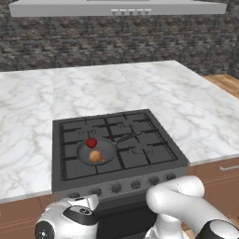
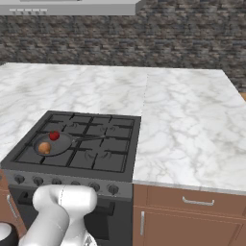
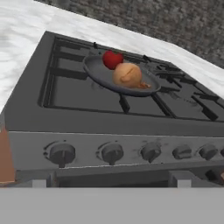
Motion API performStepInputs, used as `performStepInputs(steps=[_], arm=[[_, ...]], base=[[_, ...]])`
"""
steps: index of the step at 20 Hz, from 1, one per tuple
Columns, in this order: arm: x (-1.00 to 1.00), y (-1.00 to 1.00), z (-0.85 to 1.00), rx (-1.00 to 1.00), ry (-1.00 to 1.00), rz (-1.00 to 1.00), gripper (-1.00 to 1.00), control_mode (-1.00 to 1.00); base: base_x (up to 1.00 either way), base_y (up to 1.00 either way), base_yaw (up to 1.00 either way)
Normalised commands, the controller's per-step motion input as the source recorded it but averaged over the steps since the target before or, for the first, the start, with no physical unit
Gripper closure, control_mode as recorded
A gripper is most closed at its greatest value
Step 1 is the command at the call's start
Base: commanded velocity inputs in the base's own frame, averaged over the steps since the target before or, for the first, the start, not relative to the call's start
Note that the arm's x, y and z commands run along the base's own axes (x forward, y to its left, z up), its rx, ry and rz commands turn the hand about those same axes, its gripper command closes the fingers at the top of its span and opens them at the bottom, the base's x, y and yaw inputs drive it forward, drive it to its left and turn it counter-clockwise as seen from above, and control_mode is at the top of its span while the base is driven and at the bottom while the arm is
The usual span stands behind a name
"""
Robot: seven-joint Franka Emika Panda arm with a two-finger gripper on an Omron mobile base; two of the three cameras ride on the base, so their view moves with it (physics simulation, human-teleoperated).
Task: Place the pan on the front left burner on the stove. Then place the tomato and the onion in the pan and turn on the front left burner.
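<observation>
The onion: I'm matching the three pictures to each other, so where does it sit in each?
Left base view: onion in the pan, lower left of centre.
Right base view: onion at mid-left.
Hand view: onion above centre.
Shared landmark: the tomato just behind it in the pan.

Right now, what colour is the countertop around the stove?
White marble with grey veining, clearest in the left base view.

One round dark grey frying pan [image 1: 96, 151], one glossy red tomato [image 1: 91, 142], one tan-brown onion [image 1: 95, 157], and six round front knobs [image 3: 112, 152] on one dark gas stove [image 1: 140, 169].
</observation>
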Motion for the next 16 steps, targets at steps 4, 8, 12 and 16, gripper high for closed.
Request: performStepInputs(steps=[4, 8, 12, 16], arm=[[0.01, 0.00, -0.36, -0.04, -0.15, 0.03, -1.00, -1.00], [0.01, 0.07, -0.23, -0.01, -0.22, 0.07, -1.00, -1.00], [0.18, 0.04, -0.02, 0.00, -0.23, 0.06, -1.00, -1.00], [0.31, 0.01, 0.00, 0.00, -0.23, 0.03, -1.00, -1.00]], base=[[0.00, 0.00, 0.00], [0.00, 0.00, 0.00], [0.00, 0.00, 0.00], [0.00, 0.00, 0.00]])
